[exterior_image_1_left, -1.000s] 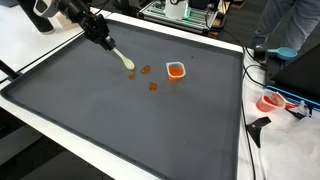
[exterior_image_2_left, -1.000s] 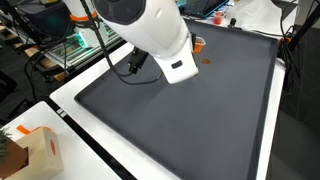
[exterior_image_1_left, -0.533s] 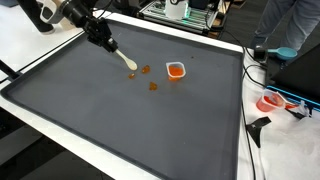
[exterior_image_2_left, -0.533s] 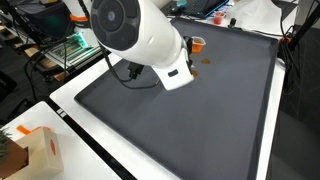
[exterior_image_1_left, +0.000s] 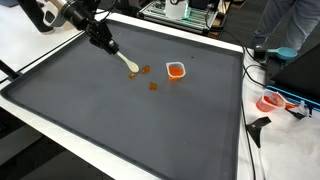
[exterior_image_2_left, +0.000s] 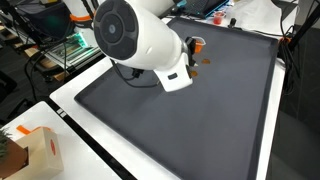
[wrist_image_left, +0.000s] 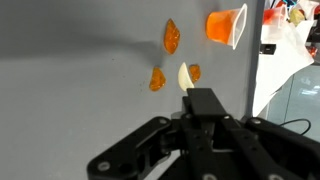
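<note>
Spoon (exterior_image_1_left: 122, 57) is clamped in the fingers (exterior_image_1_left: 103, 42), which are closed hard on the handle. Its pale tip angles down to the table (exterior_image_1_left: 120, 135). In the wrist view the tip sits between two orange bits: one (wrist_image_left: 194, 72) just beside it, another (wrist_image_left: 158, 79) on its far side. A third (wrist_image_left: 171, 37) lies further out, toward the cup (wrist_image_left: 227, 24). Can't tell whether the tip actually touches the near bit. The cup is orange, upright, and apart from all three bits.

Change over the last second is small. In an exterior view the spoon tip has crept slightly toward the bits. The cup, in clear view a second ago, still shows clear. Bits and cup haven't shifted, and the grip is the same.

My read: fine positioning at the bits, slow and controlled — nothing displaced so far, and the spoon looks secure in the grasp.
</note>
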